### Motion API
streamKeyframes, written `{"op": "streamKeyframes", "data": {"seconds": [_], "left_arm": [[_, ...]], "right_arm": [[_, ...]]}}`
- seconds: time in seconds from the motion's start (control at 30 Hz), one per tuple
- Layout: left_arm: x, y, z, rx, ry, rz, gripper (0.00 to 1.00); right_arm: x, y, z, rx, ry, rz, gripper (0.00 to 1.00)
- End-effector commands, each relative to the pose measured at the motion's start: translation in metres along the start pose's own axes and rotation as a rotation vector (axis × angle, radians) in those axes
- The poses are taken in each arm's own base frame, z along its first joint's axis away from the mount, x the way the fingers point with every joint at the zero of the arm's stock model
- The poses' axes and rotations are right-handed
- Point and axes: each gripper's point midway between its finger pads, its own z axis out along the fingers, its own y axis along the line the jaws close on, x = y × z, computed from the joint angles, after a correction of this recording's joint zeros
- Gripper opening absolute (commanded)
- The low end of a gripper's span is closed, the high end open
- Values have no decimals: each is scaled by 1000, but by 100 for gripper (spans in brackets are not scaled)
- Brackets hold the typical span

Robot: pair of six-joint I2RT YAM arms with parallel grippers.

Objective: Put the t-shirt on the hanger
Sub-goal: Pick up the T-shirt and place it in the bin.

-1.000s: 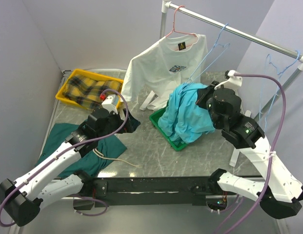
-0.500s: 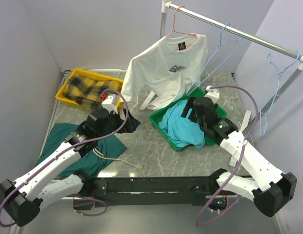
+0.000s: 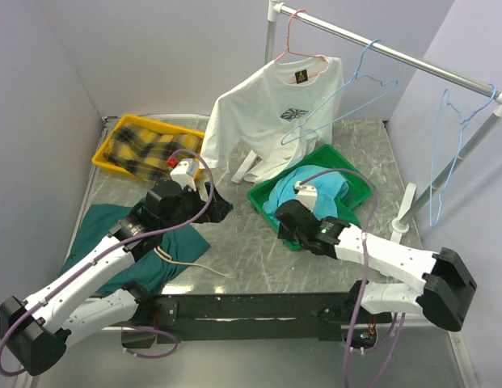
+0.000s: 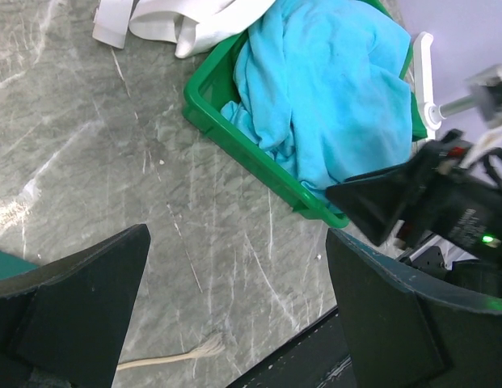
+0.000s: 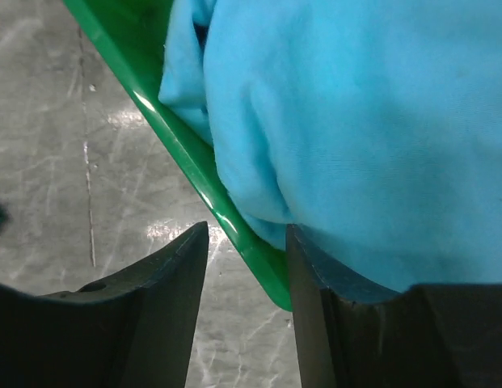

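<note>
Hanging beyond the t-shirt [image 3: 327,184] is a white shirt [image 3: 259,121] (print [image 3: 293,114] illegible).

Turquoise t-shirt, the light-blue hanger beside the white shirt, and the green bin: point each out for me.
t-shirt [image 4: 331,89]: left wrist view, middle of the crumpled cloth.
hanger [image 3: 357,75]: top external view, neck under the hook.
green bin [image 4: 234,144]: left wrist view, near rim.

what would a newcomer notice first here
The turquoise t-shirt lies heaped in the green tray at centre right of the table. Behind it, a white printed t-shirt hangs from the rail. The right gripper sits open at the tray's near edge.
</note>
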Motion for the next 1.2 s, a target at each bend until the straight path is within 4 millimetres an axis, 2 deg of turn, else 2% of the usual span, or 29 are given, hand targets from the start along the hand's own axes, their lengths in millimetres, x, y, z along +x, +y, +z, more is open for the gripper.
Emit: {"op": "streamKeyframes", "data": {"seconds": [0.0, 0.13, 0.23, 0.3, 0.47, 0.57, 0.63, 0.67, 0.73, 0.77, 0.8, 0.83, 0.93, 1.03, 1.07, 1.1, 1.13, 1.17], "left_arm": [[-6, -8, -2, 30, -16, 13, 96], [-8, -6, -4, 22, -26, 13, 97], [-6, -5, -4, 16, -22, 11, 96], [-6, -4, -4, 14, -20, 11, 96], [-7, -5, -3, 15, -21, 13, 97], [-5, -7, -1, 27, -15, 10, 96], [-6, -7, -1, 27, -15, 10, 96], [-6, -7, -1, 29, -17, 12, 96], [-7, -7, -2, 26, -21, 13, 97], [-7, -6, -3, 21, -21, 14, 97], [-9, -6, -3, 22, -26, 16, 96], [-9, -7, -4, 24, -26, 18, 96], [-10, -9, -4, 31, -25, 18, 96], [-11, -12, -2, 40, -23, 18, 97], [-11, -13, -2, 44, -24, 17, 96], [-12, -15, -2, 54, -26, 16, 96], [-13, -16, -1, 59, -26, 13, 96], [-12, -18, -1, 69, -21, 12, 96]], "right_arm": [[-19, 24, 8, -48, -45, 74, 49], [-7, 22, 26, -15, -9, 49, 53], [-3, 8, 35, 75, 0, 21, 53], [-6, -3, 37, 137, -21, 3, 54], [-15, -10, 36, 185, -64, -11, 53], [-27, -16, 37, 233, -99, -21, 44], [-33, -14, 42, 228, -87, -25, 42], [-33, -10, 43, 216, -80, -30, 34], [-36, -1, 43, 179, -70, -37, 29], [-37, 2, 42, 163, -69, -38, 19], [-41, 6, 38, 145, -73, -37, 12], [-45, 7, 34, 137, -79, -31, 0], [-80, 11, 3, 102, -154, -3, 0], [-133, 12, -47, 36, -274, 58, 0], [-159, 11, -67, 19, -334, 94, 0], [-177, 7, -87, -1, -385, 111, 0], [-191, 4, -100, -7, -419, 126, 0], [-213, 4, -121, -29, -472, 159, 0]]}}
